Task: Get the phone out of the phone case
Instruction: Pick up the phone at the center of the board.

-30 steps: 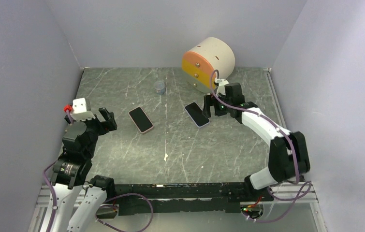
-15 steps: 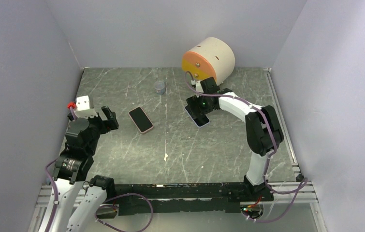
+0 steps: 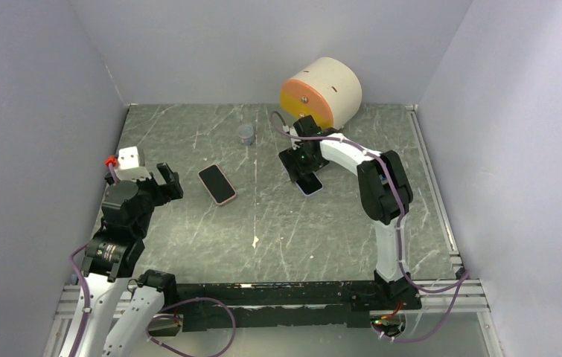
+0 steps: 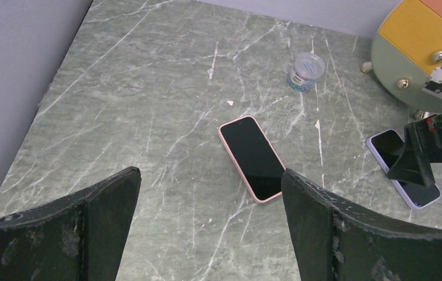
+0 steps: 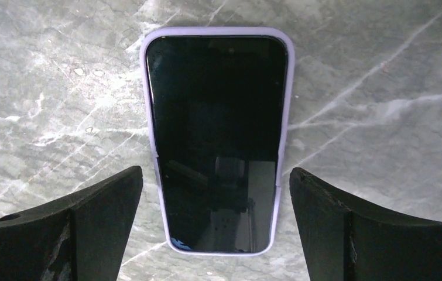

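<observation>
Phone in lilac case (image 5: pixel 217 140): lying screen-up on the table (image 3: pixel 188 134), right of centre, in front of a round drawer unit (image 3: pixel 321 97). Right tool (image 3: pixel 299 165): hovering directly over it, jaws standing wide apart, gripping nothing. Pink-cased phone (image 3: pixel 217 184): lying well apart to the left. Left tool (image 3: pixel 164 182): hanging spread wide, holding nothing.

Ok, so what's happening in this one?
The right hand hovers open over the lavender-cased phone, which lies flat, screen up, on the table, one finger to either side of it. The left hand is open too, held back at the table's left side, facing a pink-cased phone. Nothing is gripped, and neither phone is out of its case yet.
</observation>
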